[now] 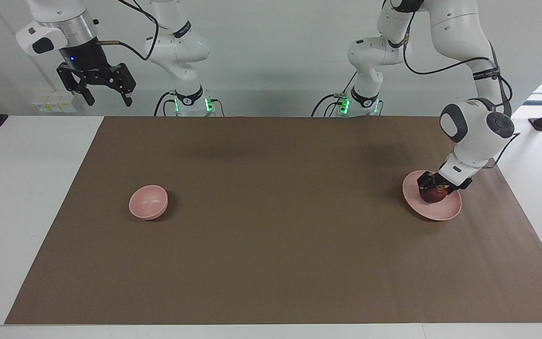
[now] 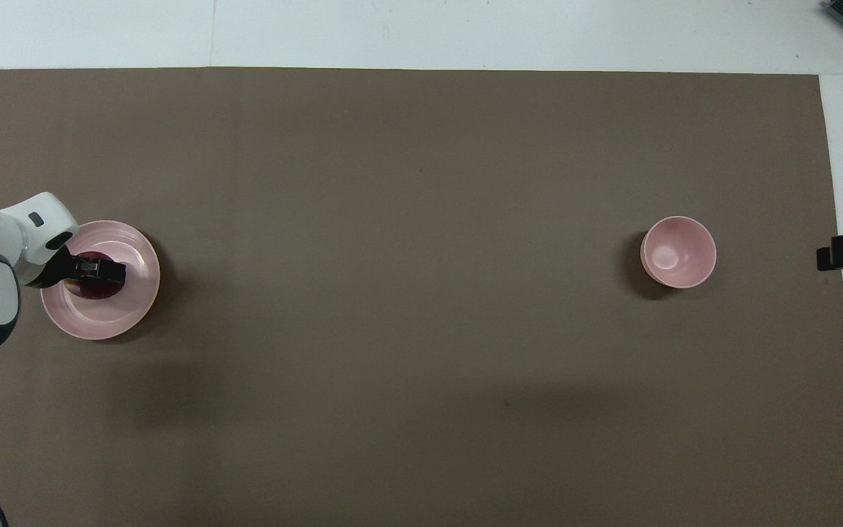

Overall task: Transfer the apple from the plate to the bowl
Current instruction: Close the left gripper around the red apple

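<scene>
1. The left gripper (image 1: 433, 188) is down on the plate (image 1: 442, 213), reaching in from the left arm's end of the table. Its dark fingers sit on either side of the apple (image 1: 433, 196); whether they press on the fruit or only flank it cannot be told.
2. The apple rests on the plate, dark red, partly covered by the gripper. In the overhead view the apple (image 2: 96, 291) shows just under the left gripper (image 2: 92, 271), toward the middle of the plate (image 2: 110, 318).
3. The plate lies on the brown mat (image 1: 271, 254) near the left arm's end of the table.
4. The bowl (image 1: 148, 202) stands upright on the same mat, well apart from the plate, toward the right arm's end of the table. It holds nothing; its inside shows bare in the overhead view (image 2: 678, 251).
5. The right gripper (image 1: 106, 96) hangs high in the air near the right arm's base, its fingers spread apart and holding nothing. That arm waits.
</scene>
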`<act>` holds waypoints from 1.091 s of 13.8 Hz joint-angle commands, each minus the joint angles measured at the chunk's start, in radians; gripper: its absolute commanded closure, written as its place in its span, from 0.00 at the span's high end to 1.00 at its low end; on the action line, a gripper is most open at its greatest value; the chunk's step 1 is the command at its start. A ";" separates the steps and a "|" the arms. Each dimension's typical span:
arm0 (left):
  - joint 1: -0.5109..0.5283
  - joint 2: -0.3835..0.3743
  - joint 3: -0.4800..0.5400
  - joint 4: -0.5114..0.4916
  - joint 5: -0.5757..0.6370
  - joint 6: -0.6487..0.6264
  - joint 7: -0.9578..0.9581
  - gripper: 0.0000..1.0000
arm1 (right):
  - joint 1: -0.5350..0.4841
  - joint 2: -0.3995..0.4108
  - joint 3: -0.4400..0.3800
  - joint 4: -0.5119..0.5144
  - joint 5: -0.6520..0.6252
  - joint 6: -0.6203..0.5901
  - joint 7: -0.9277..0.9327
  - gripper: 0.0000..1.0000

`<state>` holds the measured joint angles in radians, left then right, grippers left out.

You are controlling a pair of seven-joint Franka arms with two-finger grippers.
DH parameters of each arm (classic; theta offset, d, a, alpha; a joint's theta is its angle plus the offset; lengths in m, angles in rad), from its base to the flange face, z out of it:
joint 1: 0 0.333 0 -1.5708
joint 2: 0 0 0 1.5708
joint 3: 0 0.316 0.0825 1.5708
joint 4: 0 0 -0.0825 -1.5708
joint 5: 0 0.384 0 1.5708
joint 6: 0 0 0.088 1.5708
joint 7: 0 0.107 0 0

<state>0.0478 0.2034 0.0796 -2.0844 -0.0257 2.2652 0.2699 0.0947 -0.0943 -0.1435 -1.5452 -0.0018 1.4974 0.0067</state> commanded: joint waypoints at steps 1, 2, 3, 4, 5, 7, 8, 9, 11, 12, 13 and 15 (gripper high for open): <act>0.006 0.005 -0.003 -0.020 0.000 0.036 0.012 1.00 | -0.010 -0.010 0.005 -0.006 0.011 -0.002 -0.011 1.00; 0.006 0.013 -0.003 -0.019 0.000 0.037 0.012 1.00 | -0.010 -0.010 0.005 -0.006 0.011 -0.002 -0.011 1.00; 0.009 0.013 -0.003 -0.017 0.000 0.034 0.012 1.00 | -0.010 -0.010 0.005 -0.006 0.012 -0.002 -0.011 1.00; 0.010 0.013 -0.003 -0.014 0.000 0.030 0.012 1.00 | -0.010 -0.010 0.005 -0.006 0.011 -0.002 -0.010 1.00; 0.004 0.014 -0.003 -0.010 0.000 0.025 -0.003 0.41 | -0.010 -0.010 0.005 -0.006 0.011 -0.002 -0.010 1.00; 0.000 0.016 -0.004 -0.005 0.000 0.013 -0.020 0.00 | -0.010 -0.010 0.007 -0.006 0.012 -0.002 -0.011 1.00; 0.000 0.017 -0.003 -0.002 0.000 0.005 -0.021 0.00 | -0.010 -0.010 0.005 -0.006 0.012 -0.002 -0.011 1.00; 0.000 0.019 -0.003 0.007 -0.002 -0.002 -0.021 0.00 | -0.010 -0.010 0.007 -0.006 0.012 -0.002 -0.011 1.00; -0.002 0.019 -0.003 0.055 -0.002 -0.062 -0.021 0.00 | -0.003 -0.010 0.007 -0.006 0.012 -0.002 -0.011 1.00; -0.003 0.021 -0.004 0.087 -0.002 -0.100 -0.021 0.00 | -0.003 -0.010 0.007 -0.006 0.012 -0.003 -0.011 1.00; -0.005 0.022 -0.004 0.116 -0.002 -0.136 -0.023 0.00 | -0.003 -0.010 0.005 -0.006 0.012 -0.006 -0.011 1.00; -0.016 0.021 -0.006 0.171 -0.002 -0.200 -0.027 0.00 | -0.012 -0.011 0.005 -0.009 0.014 -0.008 -0.017 1.00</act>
<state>0.0461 0.2201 0.0731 -1.9810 -0.0260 2.1421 0.2610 0.0976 -0.0943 -0.1407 -1.5452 -0.0017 1.4951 0.0067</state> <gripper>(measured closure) 0.229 0.000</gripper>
